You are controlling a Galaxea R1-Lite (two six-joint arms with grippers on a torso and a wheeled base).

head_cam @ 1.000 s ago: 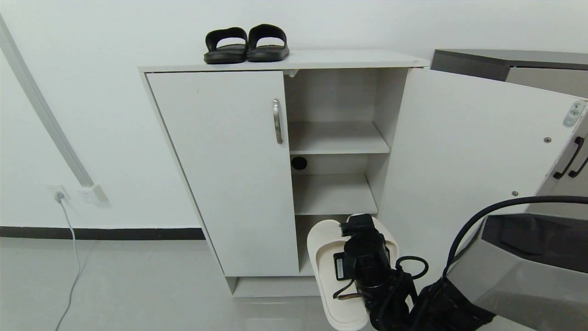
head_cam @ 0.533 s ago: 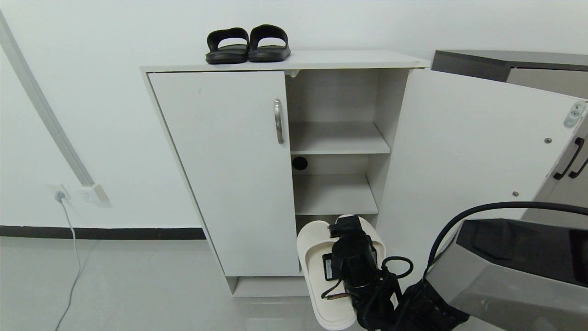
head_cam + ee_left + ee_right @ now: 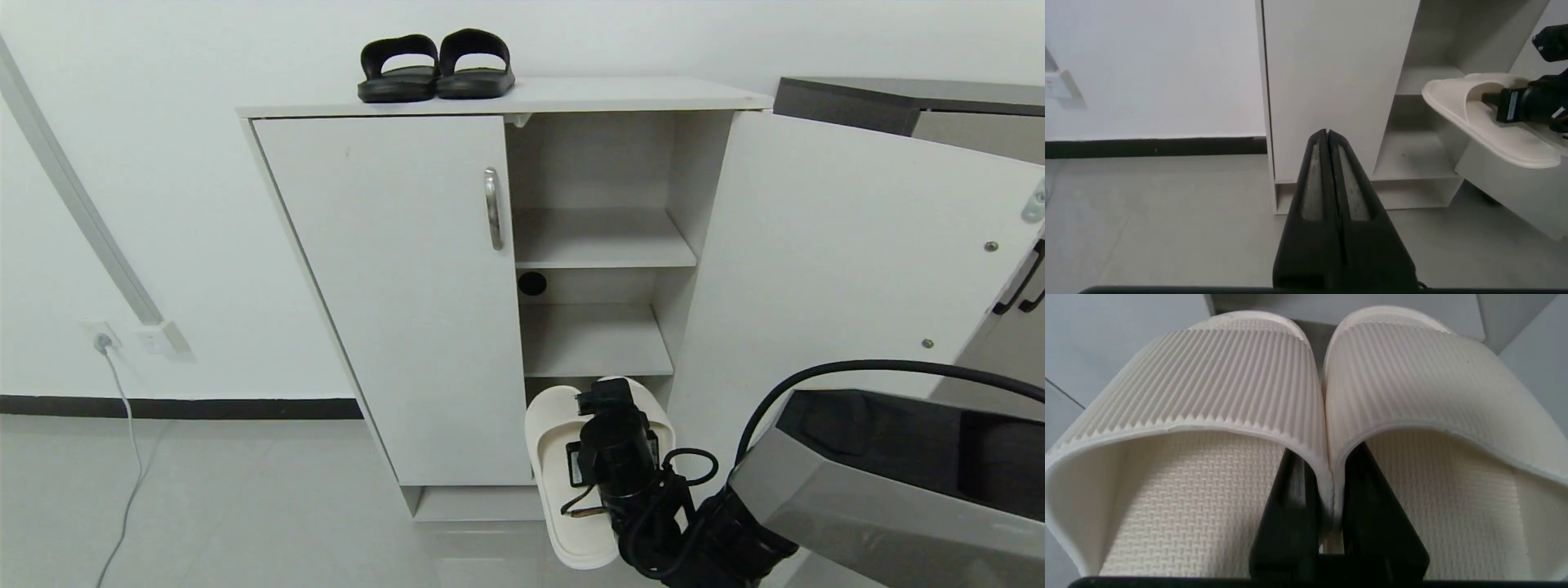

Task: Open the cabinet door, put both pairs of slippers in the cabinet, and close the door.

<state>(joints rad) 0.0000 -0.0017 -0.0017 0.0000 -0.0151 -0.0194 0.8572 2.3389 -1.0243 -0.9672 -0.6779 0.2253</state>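
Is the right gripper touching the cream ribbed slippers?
Touching. Right wrist view: the right gripper clamps the adjoining inner edges of the cream ribbed slippers between its black fingers.

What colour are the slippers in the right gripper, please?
The slippers are cream-white, with a ribbed texture on top; the right wrist view shows them best.

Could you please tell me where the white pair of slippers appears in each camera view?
Head view: white slippers low at centre, before the cabinet's open bottom compartment.
Left wrist view: white slippers farther off, side-on, before the open shelves.
Right wrist view: white slippers close up, straps side by side.
Shared landmark: the right claw, shut on the pair's touching inner edges.
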